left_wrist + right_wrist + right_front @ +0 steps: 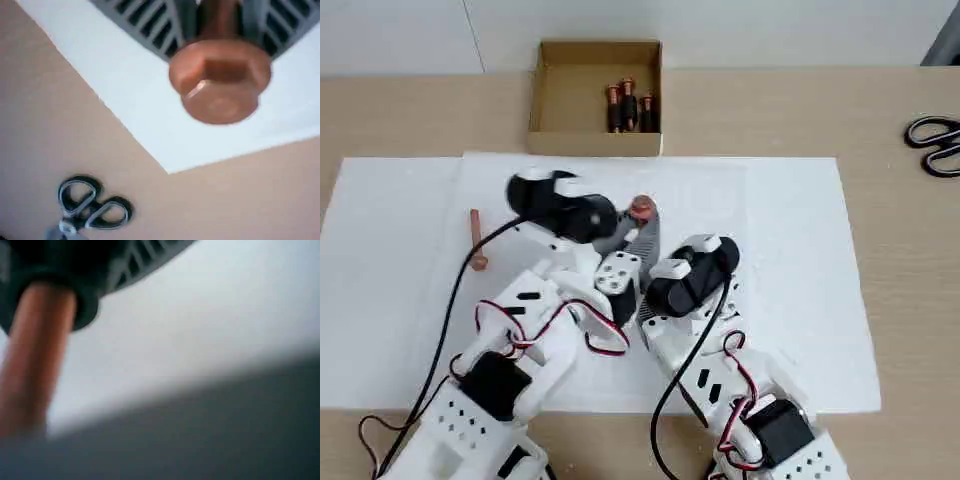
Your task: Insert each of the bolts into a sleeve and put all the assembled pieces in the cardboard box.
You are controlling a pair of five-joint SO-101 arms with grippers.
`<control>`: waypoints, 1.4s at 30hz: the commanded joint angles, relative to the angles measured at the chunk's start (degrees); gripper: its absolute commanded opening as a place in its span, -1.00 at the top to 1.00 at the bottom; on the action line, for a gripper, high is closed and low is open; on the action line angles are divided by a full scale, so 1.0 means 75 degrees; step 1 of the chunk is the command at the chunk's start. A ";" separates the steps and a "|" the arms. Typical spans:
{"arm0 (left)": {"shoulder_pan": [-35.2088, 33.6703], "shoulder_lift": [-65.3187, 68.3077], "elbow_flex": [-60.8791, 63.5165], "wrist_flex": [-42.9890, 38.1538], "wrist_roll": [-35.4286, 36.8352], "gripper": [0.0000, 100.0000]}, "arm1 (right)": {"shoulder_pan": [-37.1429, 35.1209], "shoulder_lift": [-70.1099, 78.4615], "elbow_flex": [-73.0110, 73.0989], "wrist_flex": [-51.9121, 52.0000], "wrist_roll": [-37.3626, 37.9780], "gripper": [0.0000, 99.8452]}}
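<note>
1. White paper sheet on a wood table; both arms meet mid-sheet.
2. Left gripper: ribbed grey fingers clamped on the bolt, just behind its hex head.
3. Right gripper sits right against the left one. Its hold is too blurred to tell.
4. Sleeve: dark collar around the bolt's copper shank, which sticks out of its end. So the bolt is at least partly in, held off the paper between the two grippers.
5. Axis: head end faces the left wrist camera and looks uppermost from above, shank running away down into the sleeve. Exact tilt unclear.
6. Step in hand, my read: seating the bolt. Keep shank and sleeve bore coaxial, push along the axis only, no side load, stop when the head meets the sleeve.
7. Beyond the fingertips: cardboard box, three assembled pieces lying inside.
8. Well off the left gripper's outer side: loose bolt flat on the paper, head toward the arms.
9. Far off the other side: scissors on bare table.
</note>
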 commanded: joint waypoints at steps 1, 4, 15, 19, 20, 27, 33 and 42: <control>0.0047 -0.0082 -0.0053 0.0059 -0.0012 0.99 | -0.0064 -0.0170 -0.0082 -0.0229 -0.0035 0.99; 0.0047 -0.0082 -0.0088 0.0363 -0.0012 0.99 | -0.0064 -0.0170 -0.0082 -0.0229 -0.0035 0.99; 0.0047 -0.0141 -0.0111 0.1125 -0.0012 0.99 | -0.0053 -0.0170 -0.0082 -0.0229 -0.0023 0.99; 0.0047 -0.0141 -0.0100 0.1254 -0.0012 0.99 | -0.0041 -0.0170 -0.0070 -0.0229 -0.0012 0.99; 0.0047 -0.0141 -0.0100 0.1254 -0.0012 0.99 | -0.0041 -0.0182 -0.0070 -0.0229 -0.0012 0.99; 0.0047 -0.0141 -0.0100 0.1969 -0.0012 0.99 | -0.0041 -0.0193 -0.0070 -0.0229 -0.0012 0.99; 0.0047 -0.0141 -0.0100 0.1981 -0.0012 0.99 | -0.0041 -0.0182 -0.0059 -0.0229 -0.0012 0.99; 0.0000 -0.0129 -0.0193 0.2696 0.0000 0.51 | -0.0041 -0.0229 0.0094 -0.0229 -0.0012 0.99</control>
